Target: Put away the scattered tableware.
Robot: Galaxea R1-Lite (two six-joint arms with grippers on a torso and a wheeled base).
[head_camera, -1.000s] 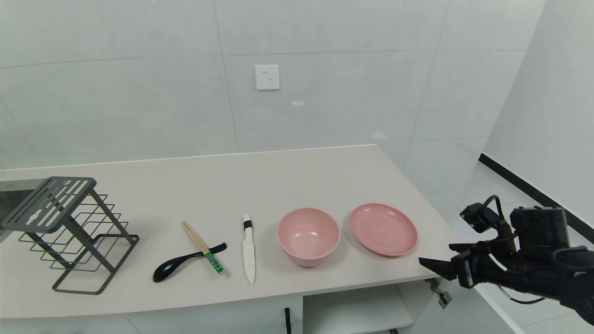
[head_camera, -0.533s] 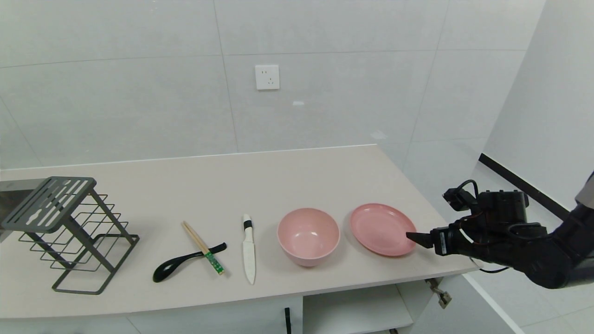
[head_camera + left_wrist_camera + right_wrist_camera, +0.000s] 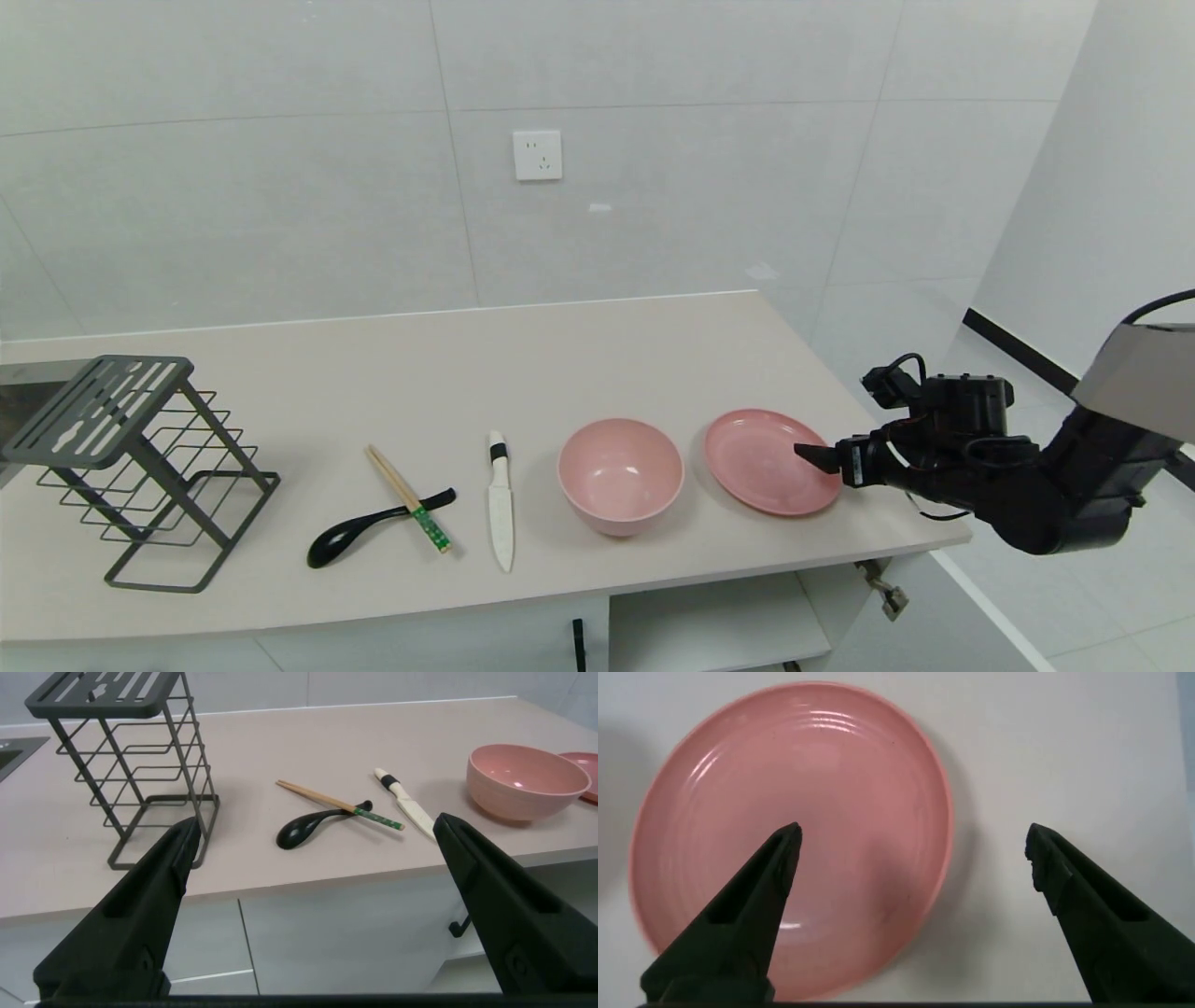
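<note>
Pink plate (image 3: 771, 461) is seen lying flat on the counter (image 3: 523, 364), at the right end of a row: wire rack (image 3: 131, 467), black spoon (image 3: 369, 529) crossed by chopsticks (image 3: 408, 498), white knife (image 3: 501, 501), pink bowl (image 3: 621, 474). The right jaws are spread wide over the plate's right rim, nothing grasped. The left jaws are likewise parted and empty, before the counter's front.

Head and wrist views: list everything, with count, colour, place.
counter: one, beige, against the wall
rack: one, dark grey, counter's left end
spoon: one, black, right of rack
chopsticks: one pair, wooden, across spoon's handle
knife: one, white, left of bowl
bowl: one, pink, left of plate
plate: one, pink, counter's right end
socket: one, white, on wall
left gripper: one, black, open, before counter's front
right gripper: one, black, open, at plate's right rim
</note>
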